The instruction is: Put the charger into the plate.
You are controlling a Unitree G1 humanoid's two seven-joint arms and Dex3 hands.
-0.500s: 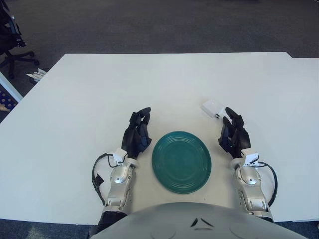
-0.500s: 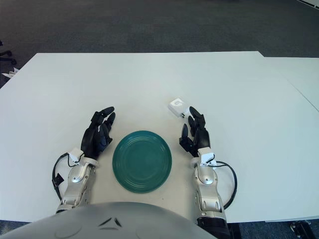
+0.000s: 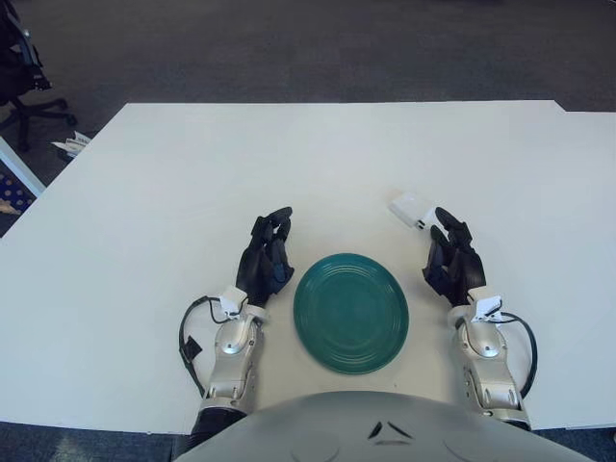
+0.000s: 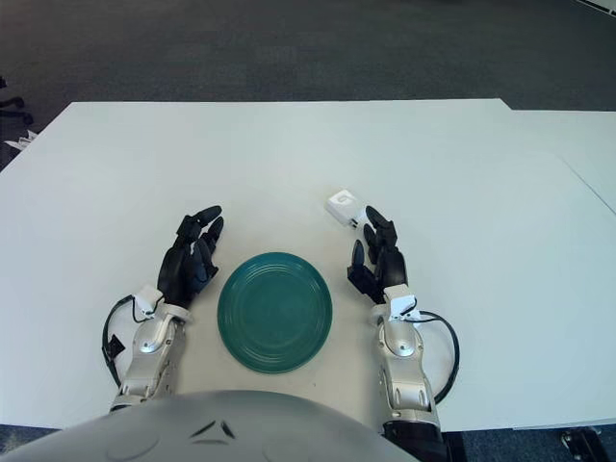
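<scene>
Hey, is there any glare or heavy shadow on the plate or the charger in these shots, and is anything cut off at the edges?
Left eye view: the green plate is evenly lit, no glare; the white charger nearly blends into the table; a chair is cut off at the top-left corner. Right eye view: soft shadows only beside the left hand and right hand; the robot's torso blocks the bottom edge.

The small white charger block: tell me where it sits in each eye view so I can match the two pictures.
Left eye view: the small white charger block lies right of centre, just beyond the right hand.
Right eye view: the same charger shows near the centre, again just past that hand's fingertips.
Shared landmark: the round teal plate, nearer the robot and left of the charger.
</scene>
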